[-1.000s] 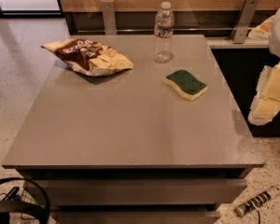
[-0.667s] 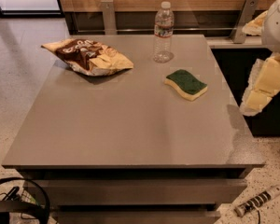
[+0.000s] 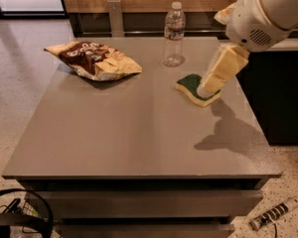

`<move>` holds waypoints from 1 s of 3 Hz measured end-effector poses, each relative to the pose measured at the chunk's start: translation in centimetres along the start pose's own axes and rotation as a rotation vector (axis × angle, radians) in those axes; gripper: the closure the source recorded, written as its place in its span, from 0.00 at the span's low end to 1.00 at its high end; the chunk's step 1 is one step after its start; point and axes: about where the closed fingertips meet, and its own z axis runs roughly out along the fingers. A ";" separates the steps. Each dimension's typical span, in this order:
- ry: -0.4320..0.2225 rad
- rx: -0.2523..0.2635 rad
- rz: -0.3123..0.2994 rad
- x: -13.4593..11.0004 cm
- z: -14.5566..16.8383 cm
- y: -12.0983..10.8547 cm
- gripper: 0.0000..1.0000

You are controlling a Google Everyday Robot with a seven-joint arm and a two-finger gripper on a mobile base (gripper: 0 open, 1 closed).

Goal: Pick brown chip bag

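Here's the grey table (image 3: pixel 139 133), and standing upright near its far edge is the clear water bottle (image 3: pixel 174 33), white cap on. That bottle is our marker for everything else.

The brown chip bag (image 3: pixel 92 59) lies flat on the tabletop well off to the bottle's left as the camera sees it, and a little nearer to us. It's crinkled, with a dark brown centre, white lettering and tan-yellow edges. Nothing is touching it and it sits alone on its side of the table.

Over on the other side of the bottle, nearer to us and slightly right, lies the sponge (image 3: pixel 188 82), green face up with a yellow layer underneath. And right there is the gripper (image 3: pixel 204 89): pale tan, slanting down from the upper right, its tip lying over the sponge's right half in this view. It isn't touching the sponge but hangs well above it. Open or clenched? I can't tell that, and I see nothing held in it.

The white arm (image 3: pixel 268 14) comes in from above and to the right of the bottle, big and rounded, with a small vent grille on its housing. Its shadow (image 3: pixel 228 133) falls on the tabletop in front of the sponge, further from the bottle.

So the gripper is on the bottle's sponge side, and the chip bag is well apart from it on the bottle's other side.
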 end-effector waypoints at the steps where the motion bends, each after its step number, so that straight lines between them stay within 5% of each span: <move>1: -0.175 0.060 0.027 -6.5 4.3 -0.8 0.00; 2: -0.219 0.134 0.056 -10.0 6.9 -1.8 0.00; 3: -0.187 0.199 0.089 -13.1 9.3 -3.2 0.00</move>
